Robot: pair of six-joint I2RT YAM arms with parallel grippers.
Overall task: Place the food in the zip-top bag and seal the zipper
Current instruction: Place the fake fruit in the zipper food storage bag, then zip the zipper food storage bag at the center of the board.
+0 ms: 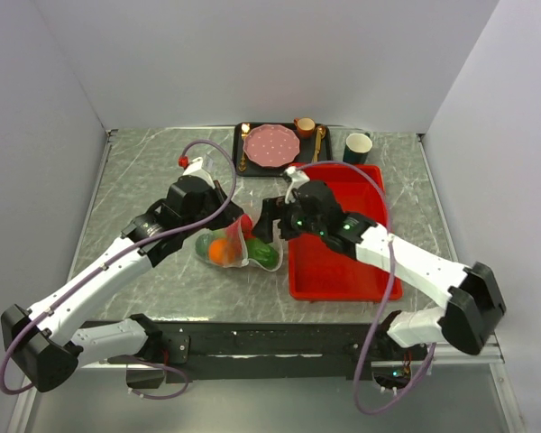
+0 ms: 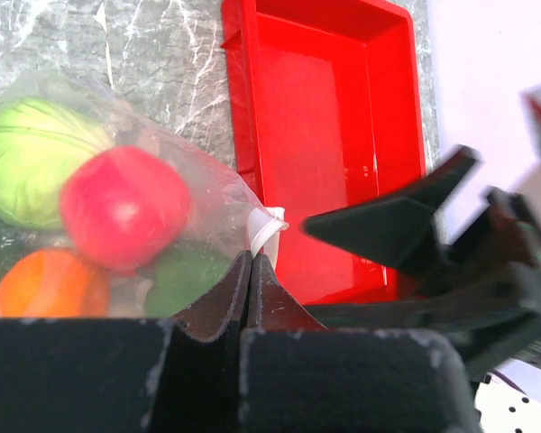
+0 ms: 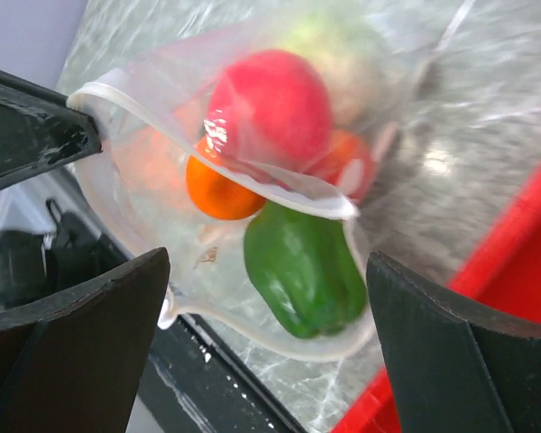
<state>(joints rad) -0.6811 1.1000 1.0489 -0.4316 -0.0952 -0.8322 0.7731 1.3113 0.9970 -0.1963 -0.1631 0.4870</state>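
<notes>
While left jaws are clamped shut on one end of the zipper [image 2: 269, 227], right jaws stand wide apart and hold nothing. They hang over the mouth of the zip-top bag [image 1: 224, 245].

Location: bag lies on the bench [image 1: 144, 180] between the two sets of jaws, just beside the red tray [image 1: 343, 271]. Cabbage [image 2: 36, 158], red apple [image 2: 124, 207] and orange [image 2: 50, 284] are deep inside, beyond the left jaws' tips. Red-yellow fruit [image 3: 347, 162] is also behind the film. Green pepper [image 3: 302, 266] sits right at the mouth, between the two lips and centred between the right jaws.

Risks, my read:
- The pepper so near the opening could keep the zipper halves from meeting, leaving a partial seal or none.
- If the right jaws close where they are, they may grab the pepper or only one lip.
- The film is flimsy and pinched at one corner only. A pull along the strip could slip it out of the left jaws or drag the whole bag.
- Lifting the pinched corner tips the mouth down, and the pepper could roll out.

Orientation: the bag's long axis runs from the closed end to the mouth. The closed end lies away from both sets of jaws and the mouth gapes toward the right jaws and the tray. The zipper runs from the left jaws' pinch across the mouth.
</notes>
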